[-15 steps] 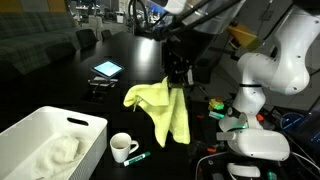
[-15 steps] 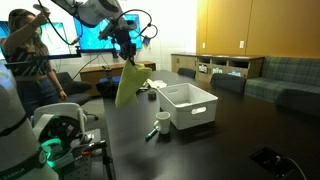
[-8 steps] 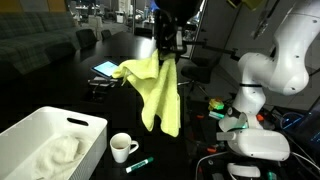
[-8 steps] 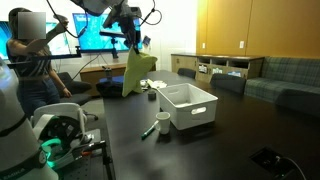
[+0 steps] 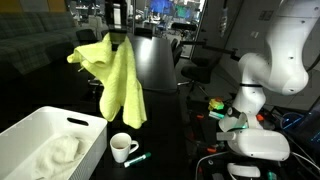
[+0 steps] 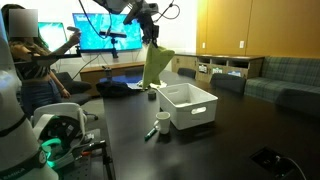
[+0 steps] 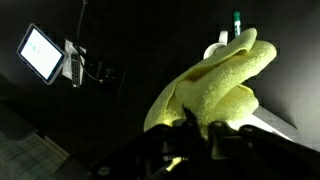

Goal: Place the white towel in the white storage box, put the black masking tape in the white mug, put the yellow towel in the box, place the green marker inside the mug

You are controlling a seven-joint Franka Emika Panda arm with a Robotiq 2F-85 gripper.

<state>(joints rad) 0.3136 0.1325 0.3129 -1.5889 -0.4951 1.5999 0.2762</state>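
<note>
My gripper (image 5: 116, 32) is shut on the yellow towel (image 5: 115, 76) and holds it high in the air, hanging down above the table near the white storage box (image 5: 40, 125). It shows the same in an exterior view (image 6: 155, 66), beside the box (image 6: 190, 105). The white towel (image 5: 58, 152) lies inside the box. The white mug (image 5: 122, 147) stands beside the box, with the green marker (image 5: 138, 158) lying on the table next to it. In the wrist view the yellow towel (image 7: 215, 85) fills the space at my jaws (image 7: 197, 125). The black masking tape lies on the table near the box.
A tablet (image 7: 38, 52) and a small dark object lie further back on the black table (image 5: 160, 70). My own arm's base (image 5: 255, 140) with cables stands at the table's side. A person (image 6: 25, 60) stands at the far side.
My gripper has carried the yellow towel up and across toward the white storage box. The towel now hangs beside the box.
</note>
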